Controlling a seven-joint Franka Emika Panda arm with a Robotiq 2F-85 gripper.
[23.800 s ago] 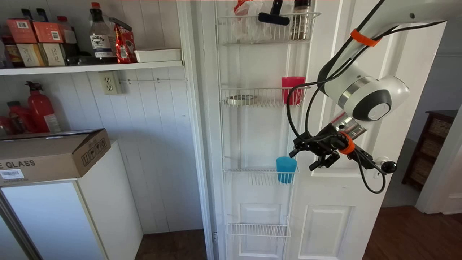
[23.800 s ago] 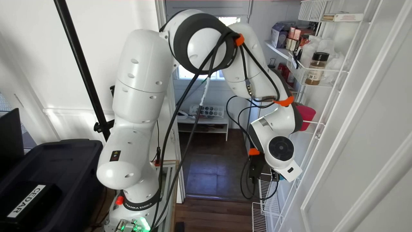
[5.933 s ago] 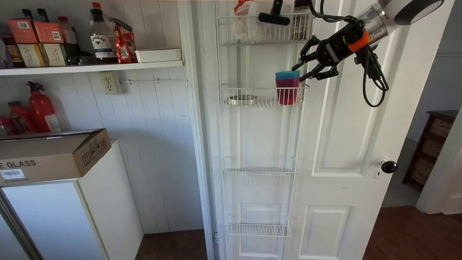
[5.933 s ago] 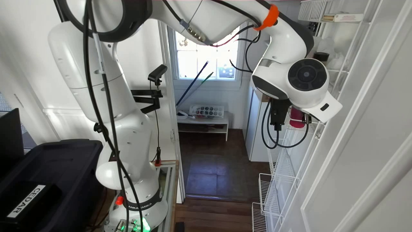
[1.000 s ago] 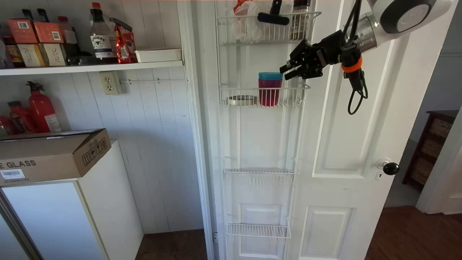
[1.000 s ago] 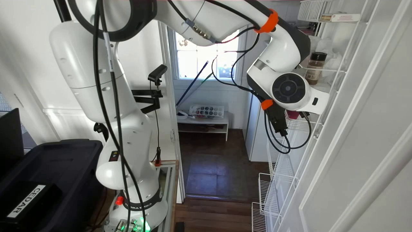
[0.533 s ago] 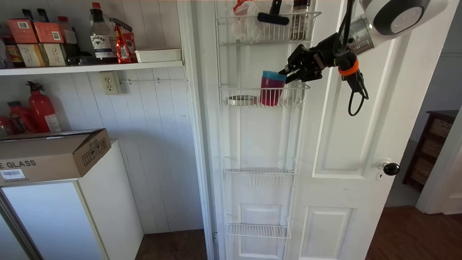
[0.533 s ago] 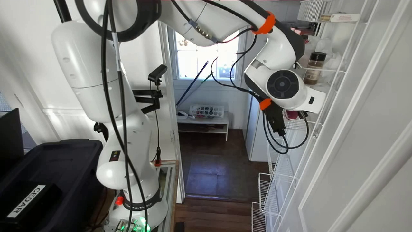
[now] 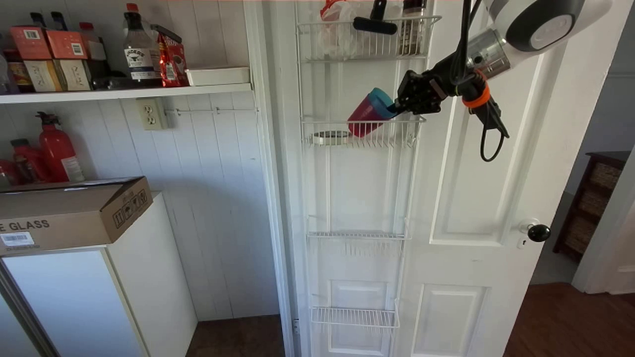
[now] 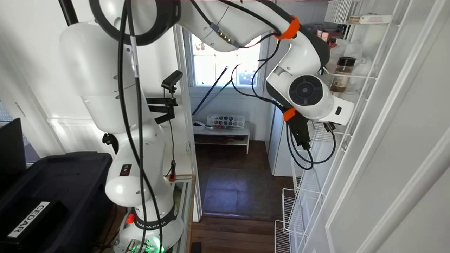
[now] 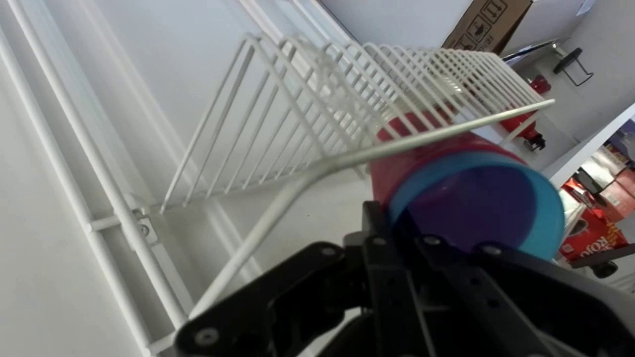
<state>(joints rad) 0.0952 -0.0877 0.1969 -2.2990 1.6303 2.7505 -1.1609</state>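
A blue cup (image 9: 382, 100) sits nested inside a pink cup (image 9: 363, 118). Both lean together in a white wire basket (image 9: 327, 122) on the door, mouths tipped toward the gripper (image 9: 393, 107). In the wrist view the gripper (image 11: 390, 214) is shut on the blue cup's near rim, one finger inside the mouth and one outside against the pink wall. The blue cup (image 11: 548, 218) shows a dark interior there; the pink cup (image 11: 389, 173) is partly behind the basket's front wire. My wrist hides the fingers and cups in an exterior view.
A round tin (image 9: 331, 138) lies in the basket, left of the cups. The basket above holds a plastic bag (image 9: 340, 37) and a spice jar (image 9: 412, 32). Further wire racks (image 9: 357, 234) hang below. A door knob (image 9: 538, 232) sticks out at right.
The fingers have moved up to the cup rim and closed. The nested cups went from upright to strongly tilted toward the gripper. Much earlier, the blue cup stood on a lower rack.
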